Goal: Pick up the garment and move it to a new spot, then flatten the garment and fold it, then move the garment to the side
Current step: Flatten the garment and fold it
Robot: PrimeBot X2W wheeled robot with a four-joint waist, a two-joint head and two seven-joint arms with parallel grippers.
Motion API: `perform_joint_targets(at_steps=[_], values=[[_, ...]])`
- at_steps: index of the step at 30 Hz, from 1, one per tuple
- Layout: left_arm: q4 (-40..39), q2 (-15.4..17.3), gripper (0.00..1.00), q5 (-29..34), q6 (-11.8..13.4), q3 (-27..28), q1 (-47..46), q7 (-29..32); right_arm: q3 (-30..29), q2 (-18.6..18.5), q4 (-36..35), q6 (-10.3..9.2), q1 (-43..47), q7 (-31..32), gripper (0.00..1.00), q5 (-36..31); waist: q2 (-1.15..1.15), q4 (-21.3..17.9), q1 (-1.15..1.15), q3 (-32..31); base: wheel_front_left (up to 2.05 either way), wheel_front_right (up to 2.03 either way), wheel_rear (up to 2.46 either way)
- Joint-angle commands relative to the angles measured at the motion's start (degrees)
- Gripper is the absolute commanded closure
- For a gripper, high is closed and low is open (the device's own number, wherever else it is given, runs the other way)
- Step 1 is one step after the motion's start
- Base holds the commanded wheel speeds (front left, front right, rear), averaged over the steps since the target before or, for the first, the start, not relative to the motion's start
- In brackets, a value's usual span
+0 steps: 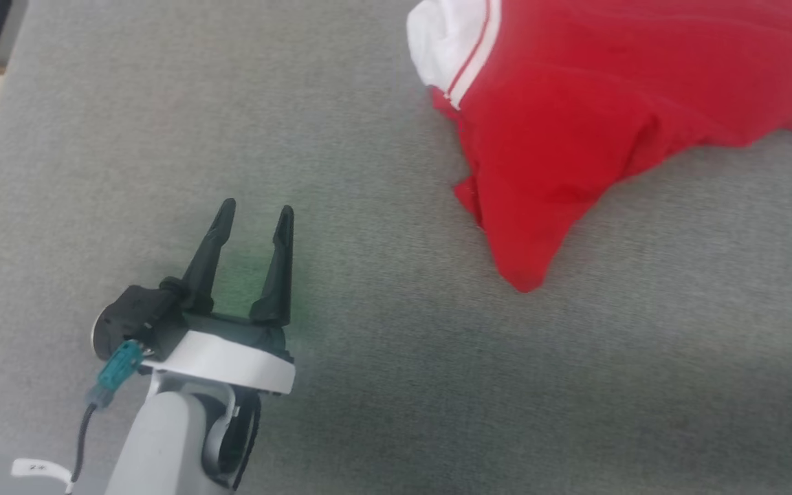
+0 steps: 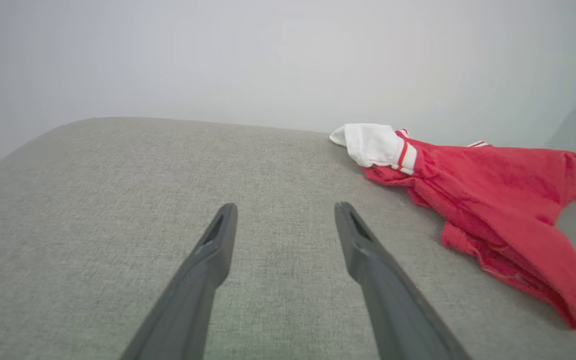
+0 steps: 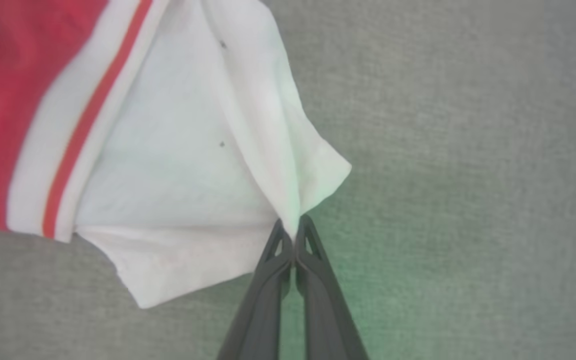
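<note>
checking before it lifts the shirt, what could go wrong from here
1. The right gripper pinches just a thin fold at the edge of the white sleeve, with its very tips; the cloth may slip out on lifting.
2. The garment lies crumpled, and the left gripper stands open, apart from it; hauled by one sleeve, it will probably hang bunched and be harder to flatten.
</note>
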Motion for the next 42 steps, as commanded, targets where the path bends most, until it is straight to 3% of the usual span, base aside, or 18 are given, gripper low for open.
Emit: perform_joint_targets(at_steps=[1,6,11,12,13,16,20,28,32,36,42], values=[[-0.4,0.5,0.00,0.4,-0.2,0.2,0.8,-0.3,-0.6,-1.5,-1.0,-0.10,2.1,-0.4,1.00,0.4,0.00,-1.1,0.00,-0.3,0.00,0.00,0.00],[-1.3,1.6,0.00,0.4,-0.1,0.3,0.7,-0.3,-2.1,-3.4,-3.7,-0.09,5.9,-1.4,1.00,1.2,0.00,-2.7,0.00,-0.2,0.00,0.00,0.00],[-1.6,2.9,0.00,0.3,-0.1,-0.4,-0.5,-0.3,-4.7,-2.0,-5.3,-0.10,7.8,-3.8,1.00,0.7,0.00,-4.7,0.00,-0.2,0.00,0.00,0.00],[-1.6,3.5,0.00,0.3,-0.1,-0.6,-0.8,-0.3,-5.3,-1.3,-5.5,-0.10,7.6,-5.1,0.69,0.5,0.00,-5.2,0.00,-0.1,0.00,0.00,0.00],[-1.5,4.2,0.00,0.4,-0.1,-1.2,-1.3,-0.3,-6.0,-0.7,-5.5,-0.10,7.5,-6.4,0.00,0.4,0.00,-5.6,0.00,-0.1,0.00,0.00,0.00],[-1.2,6.7,0.00,-0.2,-0.1,-3.4,-4.1,-0.3,-7.2,0.6,-6.6,-0.09,8.4,-11.1,0.00,-0.4,0.00,-6.6,0.00,-0.5,0.00,0.00,0.00],[-0.7,12.5,0.00,-1.4,-0.1,-8.0,-10.7,1.1,-9.3,2.9,-10.3,-0.09,11.0,-19.5,0.00,0.7,0.00,-8.9,0.00,-0.9,0.00,0.00,0.00],[3.4,26.6,0.00,-10.8,-0.1,-20.5,-31.5,12.5,-8.1,10.5,-23.1,-0.05,17.6,-34.6,0.00,1.9,0.00,-18.1,0.00,1.4,0.00,0.00,0.00],[9.3,31.7,0.00,-21.0,-0.1,-26.7,-42.6,21.9,-6.8,15.5,-28.5,-0.05,19.6,-39.3,0.00,2.0,0.00,-23.6,0.00,3.6,0.00,0.00,0.00],[15.7,35.0,0.00,-32.1,-0.1,-32.7,-52.0,35.2,-5.9,19.4,-32.2,-0.06,21.3,-42.5,0.00,1.5,0.00,-28.5,0.00,5.7,0.00,0.00,0.00],[25.2,36.8,0.00,-43.0,-0.1,-36.5,-62.3,52.0,-2.9,22.9,-34.4,-0.05,22.8,-44.1,0.00,1.4,0.00,-34.9,0.00,8.8,0.00,0.00,0.00]])
